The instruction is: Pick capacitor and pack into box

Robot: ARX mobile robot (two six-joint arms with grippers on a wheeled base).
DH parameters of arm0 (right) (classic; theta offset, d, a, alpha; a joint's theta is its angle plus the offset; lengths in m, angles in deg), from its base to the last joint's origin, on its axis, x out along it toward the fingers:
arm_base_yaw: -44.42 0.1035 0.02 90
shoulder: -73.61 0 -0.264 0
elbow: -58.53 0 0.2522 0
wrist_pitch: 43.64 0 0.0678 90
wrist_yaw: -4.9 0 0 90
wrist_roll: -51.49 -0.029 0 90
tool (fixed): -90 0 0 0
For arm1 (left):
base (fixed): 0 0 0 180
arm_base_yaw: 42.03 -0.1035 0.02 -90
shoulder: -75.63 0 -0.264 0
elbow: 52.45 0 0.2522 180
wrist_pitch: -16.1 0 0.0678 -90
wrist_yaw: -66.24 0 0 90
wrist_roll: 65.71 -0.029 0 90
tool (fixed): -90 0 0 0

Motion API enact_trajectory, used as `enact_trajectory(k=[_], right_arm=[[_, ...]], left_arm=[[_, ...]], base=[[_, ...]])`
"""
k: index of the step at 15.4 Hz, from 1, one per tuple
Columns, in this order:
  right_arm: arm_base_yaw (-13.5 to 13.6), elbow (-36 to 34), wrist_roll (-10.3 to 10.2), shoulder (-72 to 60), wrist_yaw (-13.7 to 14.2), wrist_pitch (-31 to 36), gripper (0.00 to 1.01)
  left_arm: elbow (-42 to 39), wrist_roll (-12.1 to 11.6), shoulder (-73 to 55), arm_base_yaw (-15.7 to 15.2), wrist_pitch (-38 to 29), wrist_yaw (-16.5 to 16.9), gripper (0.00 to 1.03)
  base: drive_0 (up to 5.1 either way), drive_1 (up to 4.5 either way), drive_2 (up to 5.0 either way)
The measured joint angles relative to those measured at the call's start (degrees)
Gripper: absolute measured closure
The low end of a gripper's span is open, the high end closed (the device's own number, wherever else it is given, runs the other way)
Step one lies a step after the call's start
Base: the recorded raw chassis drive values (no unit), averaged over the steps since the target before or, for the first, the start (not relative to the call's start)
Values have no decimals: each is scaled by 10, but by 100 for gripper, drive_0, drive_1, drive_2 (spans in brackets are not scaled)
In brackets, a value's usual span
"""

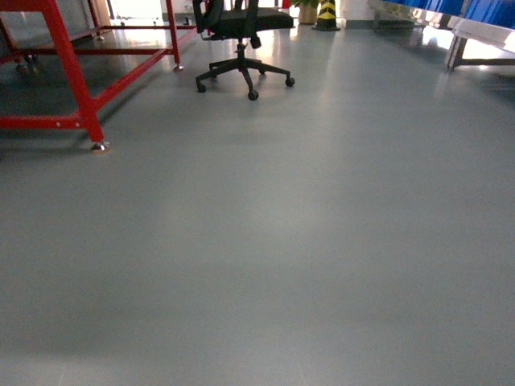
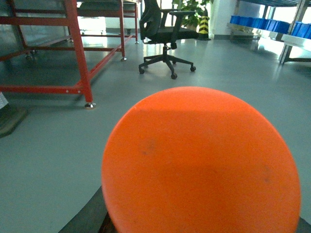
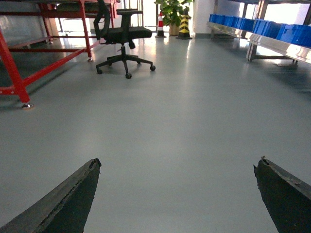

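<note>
A smooth orange round capacitor (image 2: 201, 162) fills most of the left wrist view, very close to the camera. It sits in my left gripper and hides the jaws. Only the edges of two dark fingers show at its lower left and lower right, against it. In the right wrist view my right gripper (image 3: 180, 160) is open, its two dark fingers far apart over bare grey floor with nothing between them. The box is out of view. Neither gripper shows in the head view.
A red steel frame (image 1: 72, 88) stands at the left on grey floor. A black office chair (image 1: 241, 40) is ahead. Blue bins (image 3: 272, 29) line a shelf at the right. A potted plant (image 3: 171, 12) and a striped bollard (image 3: 183, 22) stand far back.
</note>
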Motion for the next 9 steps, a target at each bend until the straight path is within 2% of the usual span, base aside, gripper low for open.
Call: enact_trajectory(k=[9], right_arm=[[0,0,0,0,0,-2,3]], left_arm=[[0,0,0,0,0,1,59]], base=[[-499,242,242]])
